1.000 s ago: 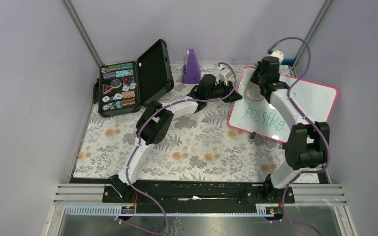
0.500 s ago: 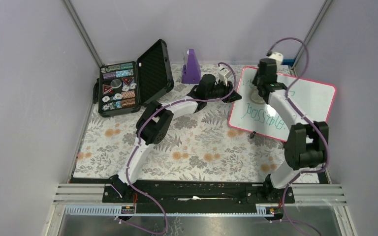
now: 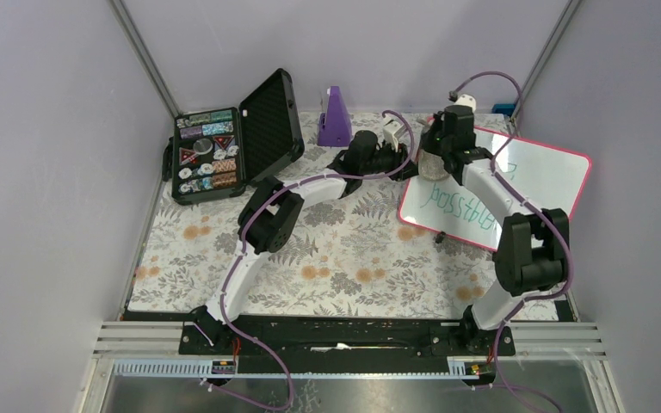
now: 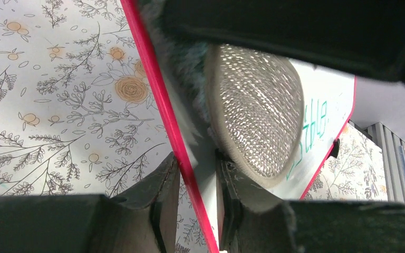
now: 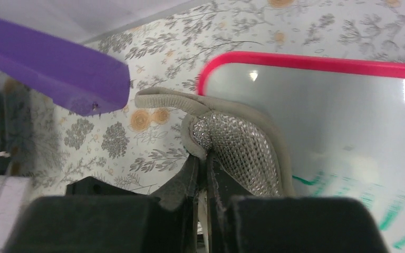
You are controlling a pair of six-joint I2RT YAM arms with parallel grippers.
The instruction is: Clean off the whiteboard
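Note:
The whiteboard with its pink-red frame lies tilted at the right of the table, green handwriting on its near part. My left gripper is shut on the board's left edge; in the left wrist view its fingers clamp the red frame. My right gripper is shut on the grey oval sponge and presses it on the board's far left corner. The sponge also shows in the left wrist view.
An open black case of small items stands at the back left. A purple stand is at the back middle, close to the left gripper; it shows in the right wrist view. The floral tablecloth covers the table.
My right gripper has moved the sponge left and toward the board's far left corner. The board's left side has kept its tilt. The left gripper keeps its hold.

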